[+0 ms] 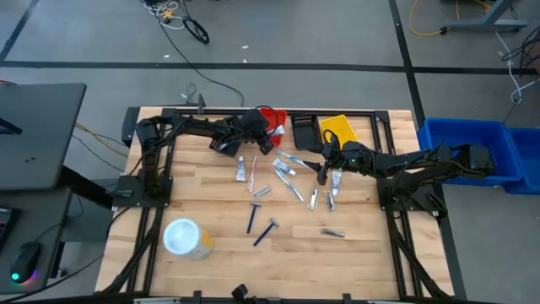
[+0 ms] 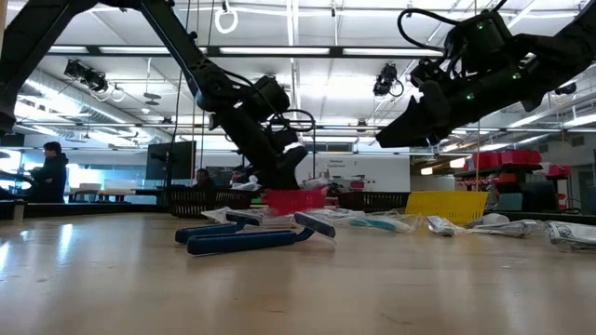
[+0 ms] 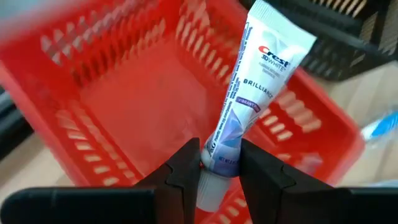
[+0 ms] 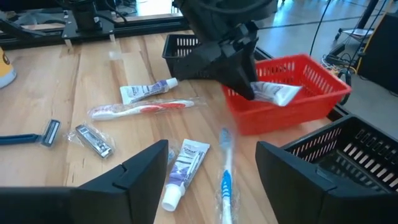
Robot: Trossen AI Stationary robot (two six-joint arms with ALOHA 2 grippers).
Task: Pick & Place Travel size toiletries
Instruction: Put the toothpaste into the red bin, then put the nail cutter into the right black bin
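Observation:
A white Crest toothpaste tube point(image 3: 258, 93), one of the travel size toiletries, hangs over the red basket point(image 1: 272, 116) at the table's far middle, with my left gripper point(image 3: 221, 168) shut on it. The same tube point(image 4: 277, 92) shows in the right wrist view above the basket's rim point(image 4: 292, 106). My right gripper point(image 1: 321, 173) hovers open to the basket's right. On the wood below it lie another small tube point(image 4: 183, 168) and a blue wrapped toothbrush point(image 4: 225, 177). More tubes, toothbrushes and razors lie flat around the table's middle. My left gripper pinches the toothpaste tube near its cap end point(image 3: 221, 155) between the two fingers. The fingers slant downward from the table's left side and lie across the tube. The tube is lifted clear, its flat crimped end point(image 3: 277, 28) pointing away from the fingers over the red basket's inside.
A black basket point(image 1: 305, 131) and a yellow basket point(image 1: 337, 128) stand right of the red one. A white-lidded tub point(image 1: 186, 238) sits near the front left. Blue razors point(image 1: 260, 225) lie toward the near edge. Blue bins point(image 1: 472, 148) stand beyond the table's right edge.

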